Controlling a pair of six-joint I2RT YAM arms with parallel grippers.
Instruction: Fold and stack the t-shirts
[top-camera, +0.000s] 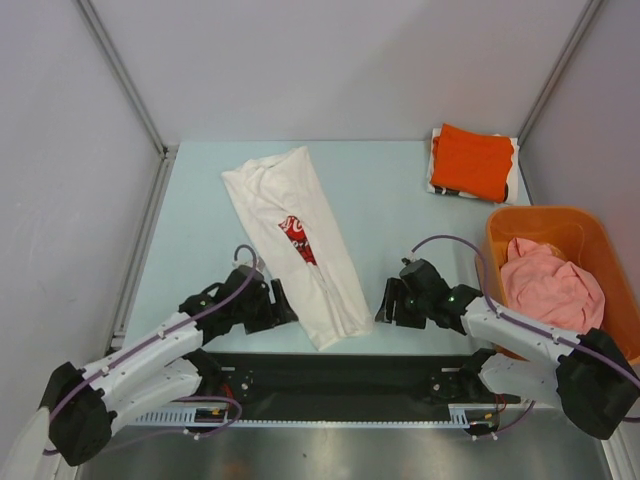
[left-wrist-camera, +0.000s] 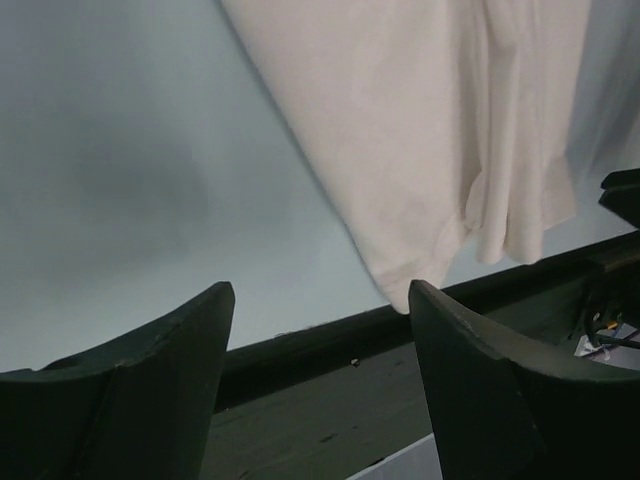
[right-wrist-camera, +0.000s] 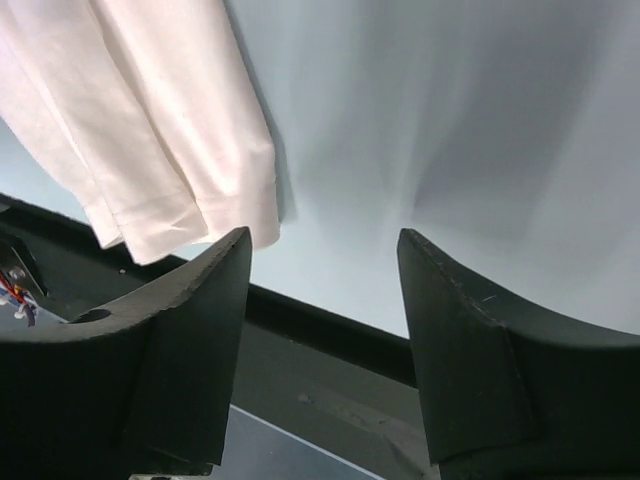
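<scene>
A white t-shirt (top-camera: 295, 235) with a red-and-black print lies folded into a long strip, running from the back left to the table's near edge; its hem shows in the left wrist view (left-wrist-camera: 430, 150) and the right wrist view (right-wrist-camera: 150, 130). A folded orange t-shirt (top-camera: 472, 160) rests on another folded garment at the back right. A pink t-shirt (top-camera: 550, 285) is bunched in the orange basket (top-camera: 600, 245). My left gripper (top-camera: 281, 306) stands open just left of the strip's near end, nothing between its fingers. My right gripper (top-camera: 386, 302) is open just right of it, also empty.
The orange plastic basket stands at the right edge next to my right arm. A black strip (top-camera: 340, 375) runs along the table's near edge between the arm bases. Grey walls close in the table on the left, back and right.
</scene>
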